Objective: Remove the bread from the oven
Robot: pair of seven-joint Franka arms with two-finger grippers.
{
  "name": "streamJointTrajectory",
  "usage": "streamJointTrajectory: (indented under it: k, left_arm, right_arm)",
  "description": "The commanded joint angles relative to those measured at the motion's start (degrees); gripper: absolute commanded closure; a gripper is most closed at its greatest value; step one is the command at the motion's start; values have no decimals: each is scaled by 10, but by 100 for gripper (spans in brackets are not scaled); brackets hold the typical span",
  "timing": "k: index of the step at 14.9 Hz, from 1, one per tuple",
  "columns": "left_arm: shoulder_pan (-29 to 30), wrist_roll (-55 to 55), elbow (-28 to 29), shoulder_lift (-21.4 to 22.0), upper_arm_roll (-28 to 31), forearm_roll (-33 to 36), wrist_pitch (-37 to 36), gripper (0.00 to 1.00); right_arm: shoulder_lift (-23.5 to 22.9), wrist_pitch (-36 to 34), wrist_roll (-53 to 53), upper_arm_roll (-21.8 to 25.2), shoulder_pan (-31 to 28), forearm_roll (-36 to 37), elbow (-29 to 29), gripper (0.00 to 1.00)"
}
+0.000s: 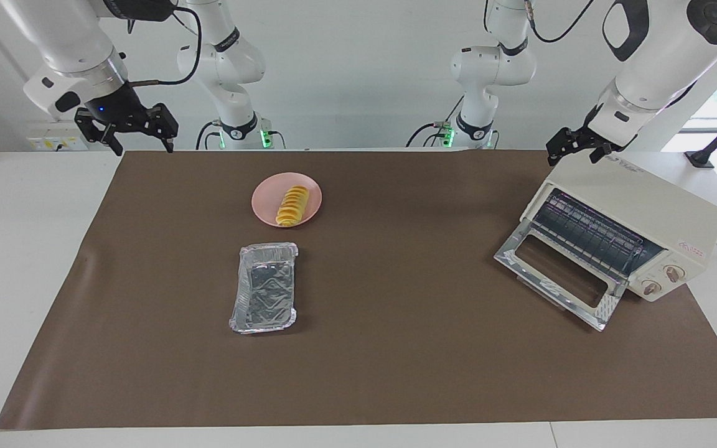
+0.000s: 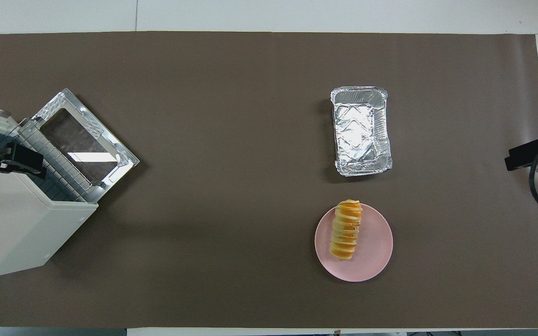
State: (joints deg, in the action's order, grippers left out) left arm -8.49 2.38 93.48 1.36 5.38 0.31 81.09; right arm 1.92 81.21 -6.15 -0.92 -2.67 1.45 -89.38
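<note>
1. Oven point(image 2: 21, 224): sitting at the left arm's end of the table point(image 2: 231, 116), glass door point(image 2: 84, 140) lying open and flat on the brown mat.
2. Bread point(image 2: 345, 229): lying on a pink plate point(image 2: 372, 249) toward the right arm's end, near the robots' edge.
3. Foil tray point(image 2: 360, 130): resting just beside the plate, farther from the robots.
4. Left gripper point(image 2: 5, 161): hanging over the oven's top.
5. Right gripper point(image 2: 526, 156): showing at the mat's end edge.

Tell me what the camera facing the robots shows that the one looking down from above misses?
Only the facing view shows the oven's two knobs and the right hand whole, open and empty at the table's edge. Only the overhead view looks straight down into the empty foil tray. Both show the bread on the pink plate, the oven with its door down, and the left hand over it.
</note>
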Motion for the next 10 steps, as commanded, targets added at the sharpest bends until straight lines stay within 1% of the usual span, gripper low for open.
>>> streamJointTrajectory:
  k: [1,10]
  left_arm:
    - [6,0,6,11,-3,0,-4,0]
    - [6,0,6,11,-3,0,-4,0]
  right_arm:
    - [7,4,-3,-7,-18,-9,-8,0]
    - [9,3,-5,-7,-18,-9,-9,0]
